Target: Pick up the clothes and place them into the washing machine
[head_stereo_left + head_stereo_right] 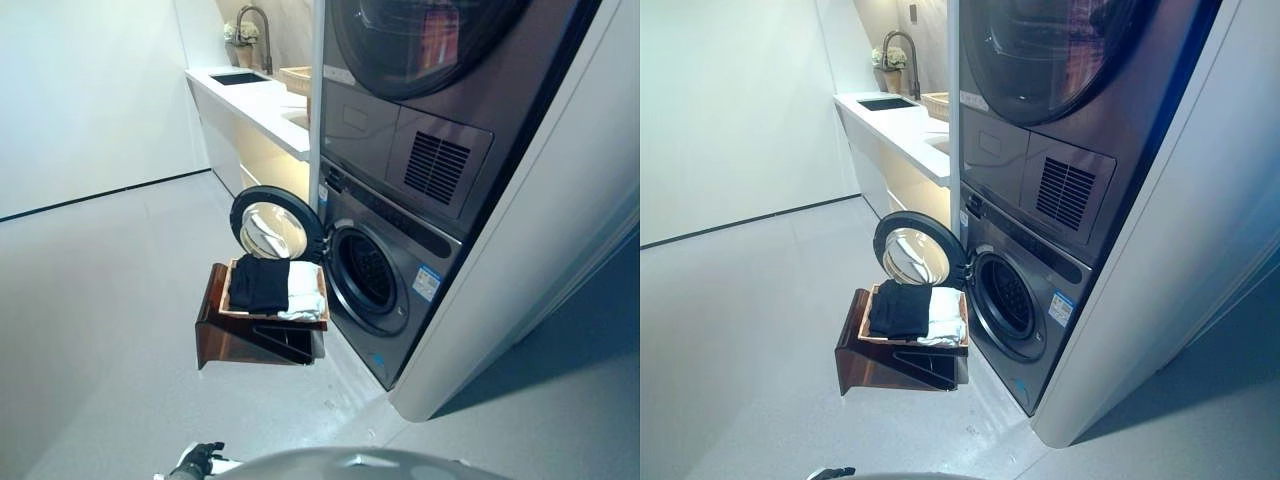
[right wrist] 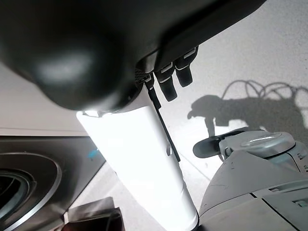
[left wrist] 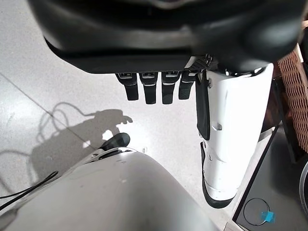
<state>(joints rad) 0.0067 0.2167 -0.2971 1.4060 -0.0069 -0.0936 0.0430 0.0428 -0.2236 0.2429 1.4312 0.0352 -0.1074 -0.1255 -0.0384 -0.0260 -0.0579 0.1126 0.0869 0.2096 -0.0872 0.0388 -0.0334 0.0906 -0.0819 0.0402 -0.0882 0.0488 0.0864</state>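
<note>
I log my left hand at 7 o'clock, fingers straight, empty. Folded black and white clothes lie at centre in a woven basket on a dark brown stand. At 3 o'clock: grey front-loading washing machine, round door open; my right hand hangs relaxed, holding nothing.

I read this as a home laundry room. A grey front-loading washing machine sits on the floor with its round door swung open, and a second drum appliance is stacked directly above it, both set into a white surround. Beside the stack runs a white counter with a sink and a curved tap. A basket of folded clothes rests on a dark stand by the door, on a pale grey floor.
</note>
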